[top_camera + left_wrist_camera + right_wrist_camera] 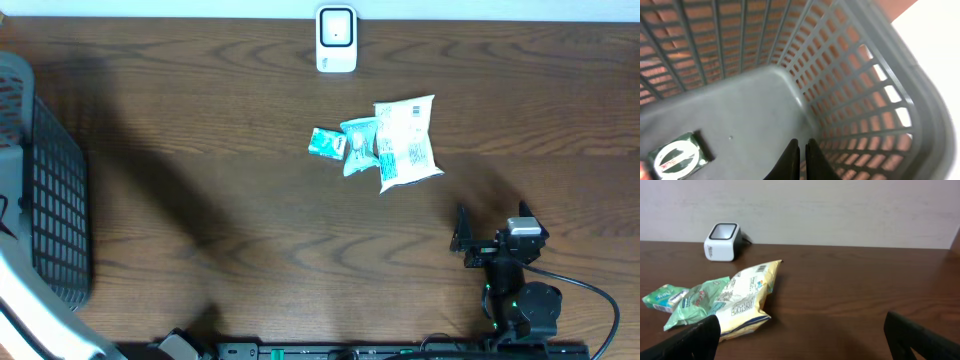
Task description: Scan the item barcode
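Observation:
Three items lie together mid-table: a small teal pack (326, 143), a green pouch (358, 145) and a white-and-yellow bag (406, 143) with its printed label side up. The white barcode scanner (336, 38) stands at the far edge. My right gripper (490, 218) hovers open near the front right, a little short of the bag (742, 297), with nothing between its fingers (695, 340). The right wrist view also shows the scanner (722, 241) beyond the items. My left gripper (802, 145) is shut and empty, pointing down into a grey basket (875, 60).
The grey mesh basket (55, 200) stands at the table's left edge. A green-and-white packet (677, 157) lies on its floor, left of my left fingertips. A cable trails from the right arm's base (600, 300).

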`<state>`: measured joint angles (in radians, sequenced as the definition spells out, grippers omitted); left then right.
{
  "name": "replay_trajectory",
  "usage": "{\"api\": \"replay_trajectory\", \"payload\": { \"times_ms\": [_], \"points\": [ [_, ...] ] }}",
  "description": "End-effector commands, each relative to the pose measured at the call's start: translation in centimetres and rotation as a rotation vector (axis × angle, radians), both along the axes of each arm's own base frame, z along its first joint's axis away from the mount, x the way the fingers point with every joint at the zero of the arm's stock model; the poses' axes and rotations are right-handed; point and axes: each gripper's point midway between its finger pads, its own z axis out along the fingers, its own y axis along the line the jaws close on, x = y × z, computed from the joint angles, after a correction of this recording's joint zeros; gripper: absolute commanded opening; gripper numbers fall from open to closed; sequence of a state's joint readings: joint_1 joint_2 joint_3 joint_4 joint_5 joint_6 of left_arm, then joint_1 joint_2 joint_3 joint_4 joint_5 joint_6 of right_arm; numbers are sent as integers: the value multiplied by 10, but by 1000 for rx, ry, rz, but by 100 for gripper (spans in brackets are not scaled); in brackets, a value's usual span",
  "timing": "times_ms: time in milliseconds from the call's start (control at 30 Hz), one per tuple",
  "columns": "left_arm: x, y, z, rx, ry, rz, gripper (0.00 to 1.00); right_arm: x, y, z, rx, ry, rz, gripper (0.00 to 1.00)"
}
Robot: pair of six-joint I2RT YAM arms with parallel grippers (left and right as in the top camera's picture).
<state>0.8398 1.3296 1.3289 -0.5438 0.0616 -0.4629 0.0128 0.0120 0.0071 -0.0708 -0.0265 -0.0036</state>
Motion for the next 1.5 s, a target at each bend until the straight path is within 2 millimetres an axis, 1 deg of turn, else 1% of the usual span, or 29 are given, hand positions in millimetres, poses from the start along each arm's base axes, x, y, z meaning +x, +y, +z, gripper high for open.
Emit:
{"api": "replay_trajectory", "payload": {
  "times_ms": [0,100,167,233,333,500,600,800,933,1000,1100,1200,1300,1467],
  "points": [
    [27,1,-39,-103,22,-97,7,0,2,0,18,1,8,99],
    [52,-8,-58,-192,-22,-214,7,0,2,0,18,1,8,99],
    [63,-14,-62,-223,-55,-270,7,0,2,0,18,1,8,99],
    [72,-20,-60,-244,-90,-320,7,0,2,0,18,1,8,99],
    [75,-27,-57,-262,-108,-352,7,0,2,0,18,1,8,99],
    [84,-53,-51,-313,-163,-495,8,0,2,-1,18,1,8,99],
    [84,-61,-50,-347,-179,-527,8,0,2,0,18,1,8,99],
    [75,-73,-57,-397,-140,-530,7,0,2,0,18,1,8,99],
    [64,-86,-64,-466,-108,-522,7,0,2,0,18,1,8,99],
    [65,-94,-63,-485,-108,-539,7,0,2,-1,18,1,8,99],
    [72,-108,-58,-497,-128,-591,7,0,2,0,18,1,8,99],
    [80,-121,-57,-497,-124,-627,7,0,2,-1,18,1,8,99],
    [90,-133,-55,-521,-129,-628,7,0,2,0,18,1,8,99],
    [108,-143,-53,-457,-116,-642,7,0,2,0,18,1,8,99]
  ]
}}
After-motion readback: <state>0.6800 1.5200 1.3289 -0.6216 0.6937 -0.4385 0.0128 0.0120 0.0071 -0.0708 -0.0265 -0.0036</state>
